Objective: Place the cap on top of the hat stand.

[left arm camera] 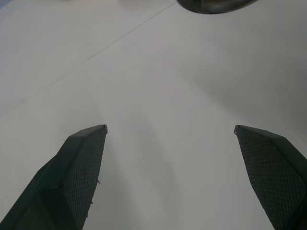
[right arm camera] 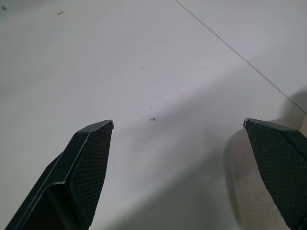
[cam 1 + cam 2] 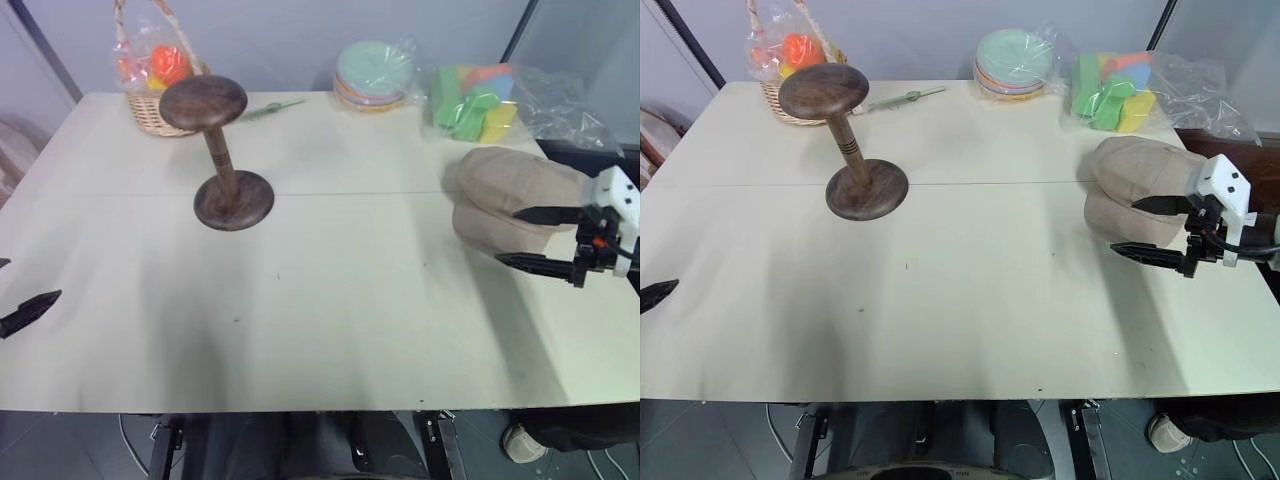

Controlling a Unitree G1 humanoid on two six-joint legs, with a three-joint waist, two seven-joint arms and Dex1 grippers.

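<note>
Here the cap (image 3: 515,195) lies on the table (image 3: 330,300) near its right edge, a soft, puffy mound of tan cloth folded over on itself, its short brim hard to pick out. The right gripper (image 3: 535,238) hovers just in front of it with jaws spread wide and empty, one black finger across the cap's near side, the other over bare table. In the right wrist view a tan fold sits beside one textured pad (image 2: 280,165).

The stand (image 3: 222,150) is well apart, toward the far left: dark turned wood, a round flat base, a thin ringed stem and a round mushroom-shaped top. The left gripper (image 1: 170,129) hangs over the table's left edge, jaws likewise released, holding nothing.

The risks lie mostly in the cloth. A pinch on one loose fold could let the cap sag, hang lopsided or slip free on the way across. Since it looks wider than the stand's top, an off-centre drop might slide off one side. The stem is slender, so a sideways nudge at the top could tip the stand.

Farther back sit a wicker basket (image 3: 155,105) wrapped in plastic, a green stick (image 3: 270,107), stacked pastel plates (image 3: 372,75) and a bag of foam blocks (image 3: 478,100).
</note>
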